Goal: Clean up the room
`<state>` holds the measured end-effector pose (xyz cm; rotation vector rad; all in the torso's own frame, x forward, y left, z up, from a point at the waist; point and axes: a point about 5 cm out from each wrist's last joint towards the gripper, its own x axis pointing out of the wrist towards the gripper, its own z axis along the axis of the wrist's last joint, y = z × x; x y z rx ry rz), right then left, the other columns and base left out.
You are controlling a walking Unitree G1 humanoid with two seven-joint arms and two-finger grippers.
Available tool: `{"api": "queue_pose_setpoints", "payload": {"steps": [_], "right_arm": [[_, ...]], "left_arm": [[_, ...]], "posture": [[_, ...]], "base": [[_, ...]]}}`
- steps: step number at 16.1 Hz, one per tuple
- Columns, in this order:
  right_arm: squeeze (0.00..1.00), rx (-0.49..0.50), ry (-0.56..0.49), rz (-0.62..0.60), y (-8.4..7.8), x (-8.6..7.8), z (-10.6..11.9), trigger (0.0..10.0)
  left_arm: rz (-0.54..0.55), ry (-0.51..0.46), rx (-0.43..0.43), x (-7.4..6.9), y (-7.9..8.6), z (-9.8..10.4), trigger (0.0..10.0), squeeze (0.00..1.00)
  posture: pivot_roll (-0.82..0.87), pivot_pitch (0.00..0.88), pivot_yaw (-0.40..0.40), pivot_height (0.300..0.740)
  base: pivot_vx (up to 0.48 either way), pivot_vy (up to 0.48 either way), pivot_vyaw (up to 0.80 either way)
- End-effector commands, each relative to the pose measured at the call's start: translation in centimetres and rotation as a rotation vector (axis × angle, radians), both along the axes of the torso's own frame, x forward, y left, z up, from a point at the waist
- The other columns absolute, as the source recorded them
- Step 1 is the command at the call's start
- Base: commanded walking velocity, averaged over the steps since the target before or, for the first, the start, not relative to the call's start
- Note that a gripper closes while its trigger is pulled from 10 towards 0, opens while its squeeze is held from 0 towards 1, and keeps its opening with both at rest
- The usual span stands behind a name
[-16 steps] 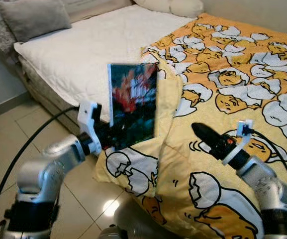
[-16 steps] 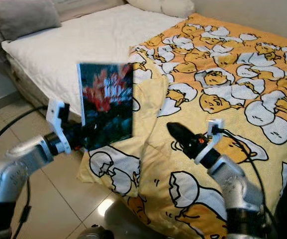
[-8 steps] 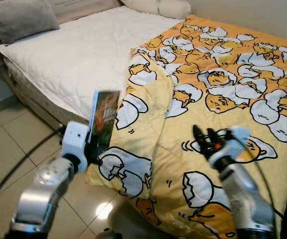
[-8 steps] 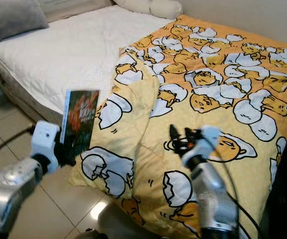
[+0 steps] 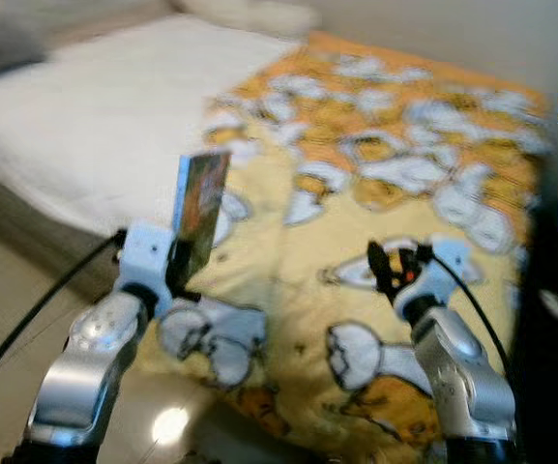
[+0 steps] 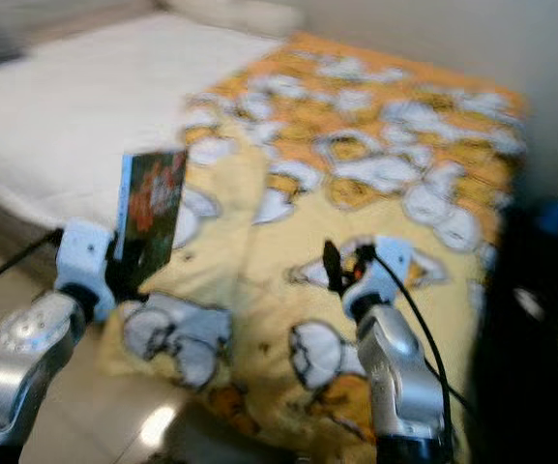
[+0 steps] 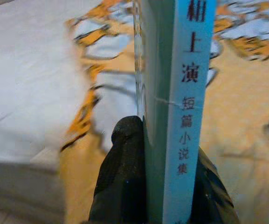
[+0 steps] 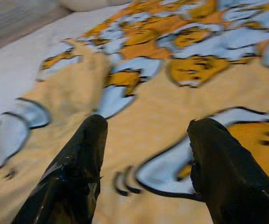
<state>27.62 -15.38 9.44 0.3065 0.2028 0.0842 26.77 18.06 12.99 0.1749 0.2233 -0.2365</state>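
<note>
Left wrist view: the left gripper pinches a book held upright. The right gripper is spread wide over the blurry blanket.

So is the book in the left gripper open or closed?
Closed: the left gripper pinches the book by both covers, spine facing the wrist camera, no pages fanned.

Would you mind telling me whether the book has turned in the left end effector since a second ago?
Yes. The book, clamped in the left end effector, faced the camera cover-on before; now it stands nearly edge-on beside the yellow blanket.
</note>
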Motion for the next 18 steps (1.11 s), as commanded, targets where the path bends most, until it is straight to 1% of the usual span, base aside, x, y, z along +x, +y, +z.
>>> {"api": "queue_pose_setpoints", "payload": {"steps": [1, 2, 5, 7, 11, 15, 18], "right_arm": [[0.0, -0.006, 0.012, -0.006, 0.3, 0.0, 0.1, 10.0], [0.0, -0.008, 0.02, -0.01, 0.4, -0.1, 0.0, 10.0], [0.0, -0.026, 0.062, -0.016, 0.4, -0.6, -0.5, 10.0], [0.0, -0.03, 0.066, -0.018, 0.4, -0.7, -0.5, 10.0], [0.0, -0.036, 0.102, -0.027, 0.0, -1.3, -1.0, 10.0], [0.0, -0.054, 0.098, -0.013, 0.1, -1.4, -1.0, 10.0], [0.0, -0.066, 0.098, -0.002, 0.0, -1.2, -0.7, 10.0]], "left_arm": [[0.005, -0.053, 0.0, 0.0, -0.2, 1.0, 10.0, 0.0], [0.01, -0.05, -0.008, -0.1, -0.3, 0.9, 10.0, 0.0], [0.009, -0.022, -0.004, -0.6, -0.6, 0.5, 10.0, 0.0], [0.011, -0.016, -0.003, -0.8, -0.5, 0.4, 10.0, 0.0], [0.022, 0.008, 0.002, -1.3, -0.5, -0.2, 10.0, 0.0], [0.028, 0.008, 0.005, -1.3, -0.3, -0.2, 10.0, 0.0], [0.019, 0.013, 0.008, -1.3, -0.5, -0.2, 10.0, 0.0]], "posture": [[-0.07, 0.0, -0.037, 0.74], [-0.07, 0.0, -0.035, 0.74], [-0.07, 0.0, -0.038, 0.74], [-0.07, 0.0, -0.039, 0.74], [-0.08, 0.0, -0.044, 0.74], [-0.09, 0.0, -0.04, 0.74], [-0.09, 0.0, -0.045, 0.74]], "base": [[0.0, 0.304, 0.0], [0.0, 0.3, 0.0], [0.0, 0.311, -0.79], [0.0, 0.324, -0.78], [0.0, 0.352, -0.77], [0.0, 0.353, -0.77], [0.0, 0.355, -0.77]]}}
